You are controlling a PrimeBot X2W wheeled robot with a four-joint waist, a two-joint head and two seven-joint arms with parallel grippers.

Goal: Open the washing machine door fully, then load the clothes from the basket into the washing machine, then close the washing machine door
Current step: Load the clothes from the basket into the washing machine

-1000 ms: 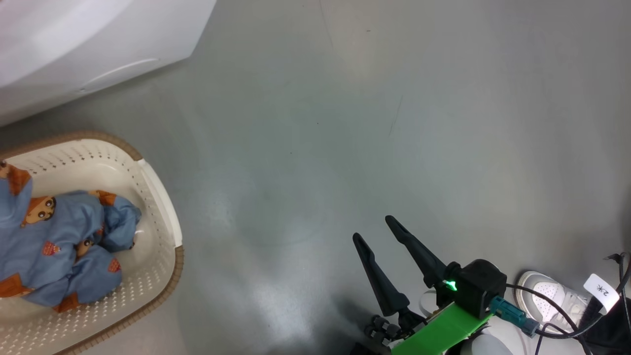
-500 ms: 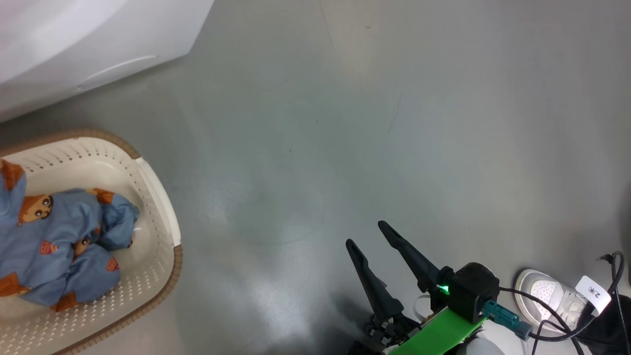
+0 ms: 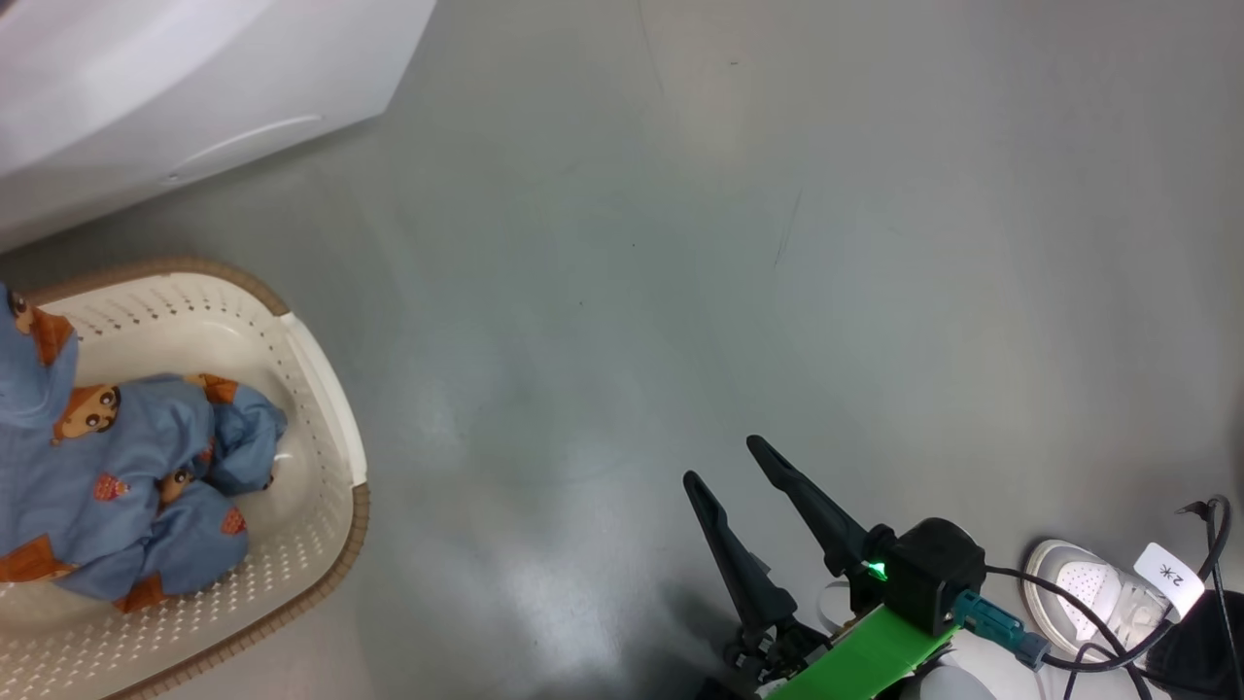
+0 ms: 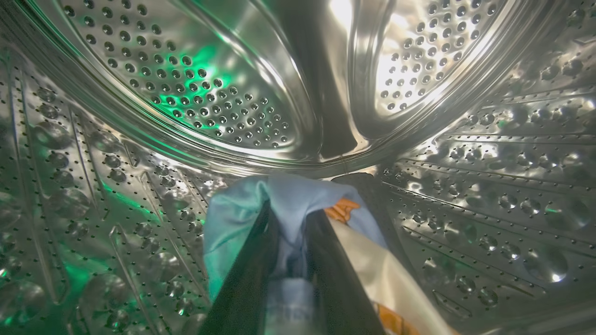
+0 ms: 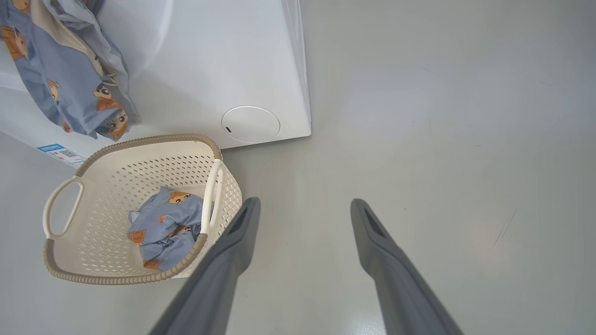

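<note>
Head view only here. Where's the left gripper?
Observer: The left gripper is inside the steel drum.
Operator: Carrying anything?
Observer: Blue cloth sits in the narrow gap between its fingers; can't tell if it's gripped.
Operator: Anything outside the drum?
Observer: Yes. In the right wrist view, a blue printed garment hangs down the front of the washing machine.
</note>
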